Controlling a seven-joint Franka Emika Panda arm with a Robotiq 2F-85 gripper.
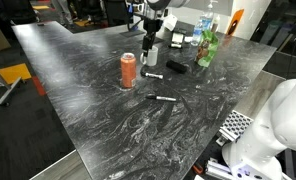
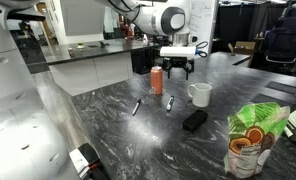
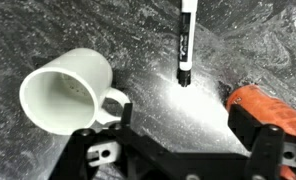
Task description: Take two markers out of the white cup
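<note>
The white cup [image 3: 66, 92] stands on the dark marble table, and its inside looks empty in the wrist view. It also shows in both exterior views [image 2: 199, 95] [image 1: 151, 57]. Two black-and-white markers lie on the table: one [image 2: 170, 102] near the cup, also in the wrist view [image 3: 185, 40], and another [image 2: 136, 106] farther off, also seen in an exterior view [image 1: 163, 98]. My gripper [image 3: 178, 135] is open and empty. It hovers above the table between the cup and the orange can [image 2: 176, 68].
An orange can [image 2: 156, 81] [image 3: 270, 105] stands close beside the gripper. A black block [image 2: 194, 120] lies in front of the cup. A clear bottle [image 1: 205, 48] and a food bag [image 2: 254, 135] stand near the table's edges.
</note>
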